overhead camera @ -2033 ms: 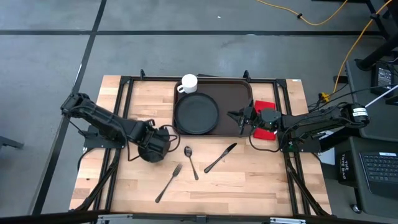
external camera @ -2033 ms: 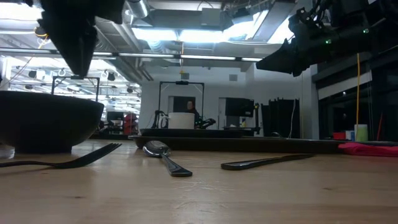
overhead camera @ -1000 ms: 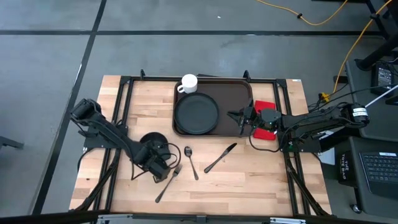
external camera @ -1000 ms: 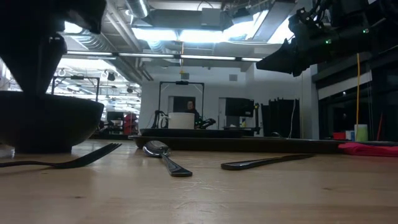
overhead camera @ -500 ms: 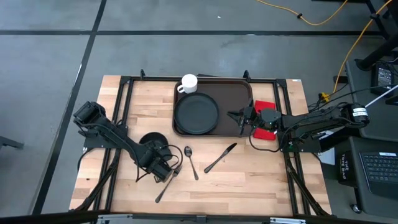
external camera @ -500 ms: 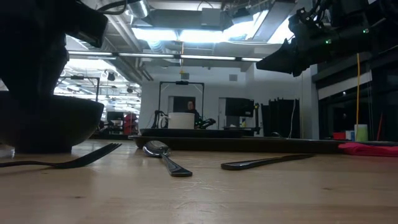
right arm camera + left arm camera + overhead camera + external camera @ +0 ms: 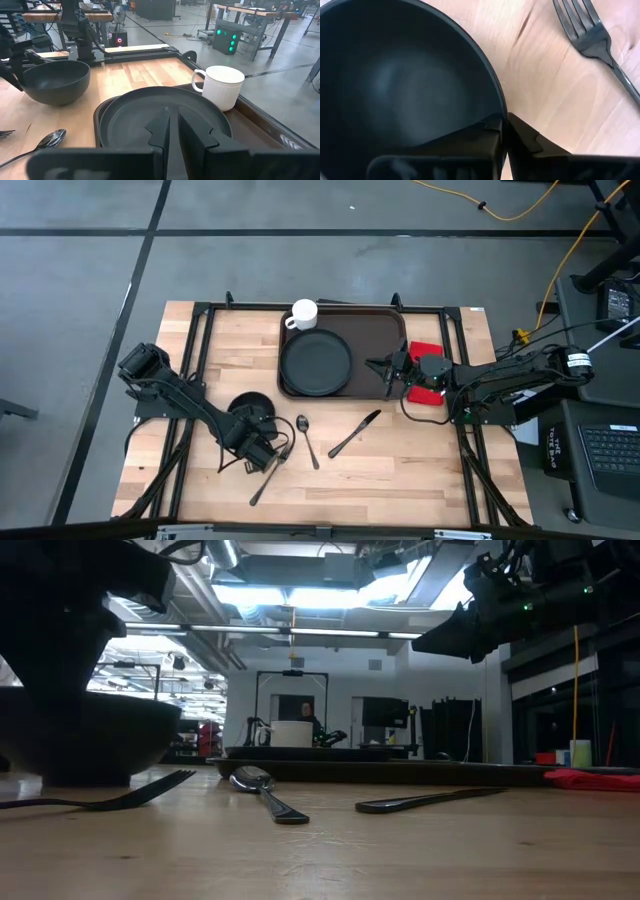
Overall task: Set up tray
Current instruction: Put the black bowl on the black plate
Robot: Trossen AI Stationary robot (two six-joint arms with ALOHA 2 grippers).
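Observation:
A black bowl (image 7: 250, 408) stands upright on its base on the wood table, left of the middle, with my left gripper (image 7: 263, 440) shut on its rim. The dark brown tray (image 7: 385, 340) lies at the far middle, carrying a black plate (image 7: 316, 362) and a white mug (image 7: 303, 313). My right gripper (image 7: 384, 367) hovers slightly open over the tray's right part, with nothing between its fingers (image 7: 162, 125). A fork (image 7: 270, 473), a spoon (image 7: 307, 440) and a knife (image 7: 355, 432) lie flat on the table near the middle. My left gripper holds the bowl's rim (image 7: 496, 106) on its near right side, with one finger inside the bowl and one outside. The fingers point nearly straight down. The bowl (image 7: 90, 740) sits upright with its base on the table.
A red napkin (image 7: 425, 350) lies right of the tray, partly under my right arm. The fork's tines (image 7: 585, 27) lie close beside the bowl. Black frame rails (image 7: 200, 330) run along the table's left, right and far edges. Bare wood lies along the near edge.
My left gripper has come down a little by the bowl's near right side and taken hold of its rim. The bowl has shifted slightly toward the table's right, still upright on the wood. My right arm has kept still.

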